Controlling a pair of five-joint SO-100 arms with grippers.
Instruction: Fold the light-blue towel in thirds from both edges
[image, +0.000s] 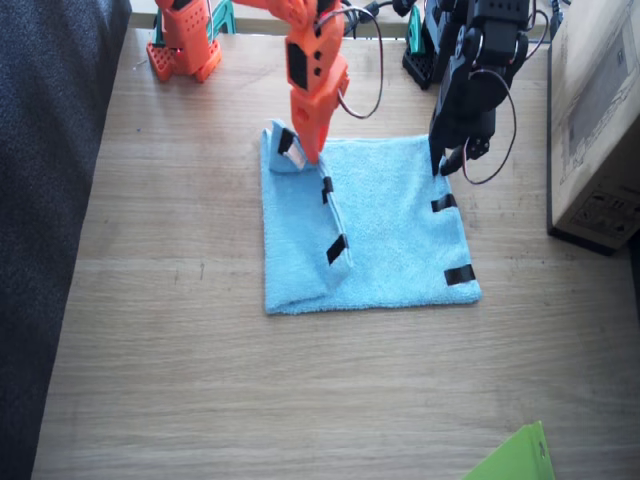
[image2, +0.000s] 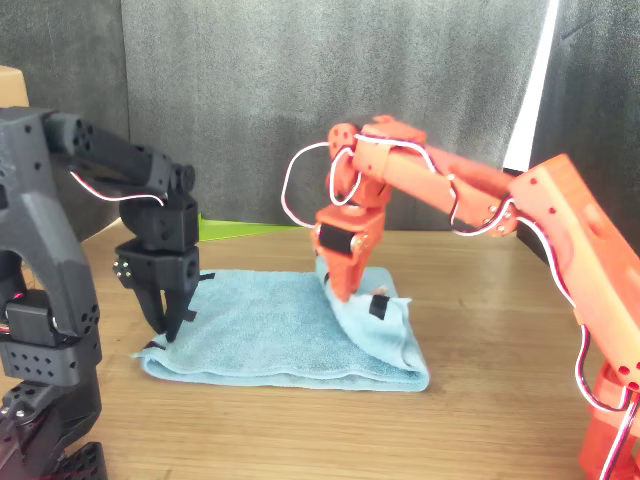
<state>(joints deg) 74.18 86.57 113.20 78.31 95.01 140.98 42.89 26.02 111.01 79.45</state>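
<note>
- The towel lies mid-frame on the bench in the fixed view. One edge is already brought over toward the middle, its tape strips facing up.
- The right arm's fingers are pinched on that flap's upper corner, which is lifted a little off the cloth.
- Judgement: lay this corner down so the flap's edge runs straight and parallel to the other edge. At present it slants and stands puckered near the top.
- Let go only once the corner rests flat, or the terry may spring back.
- The left arm's fingers hang just above the other edge's upper corner, narrowly parted and holding nothing.
- Judgement: they should grip at the tape strip and carry that edge over the first flap.
</note>
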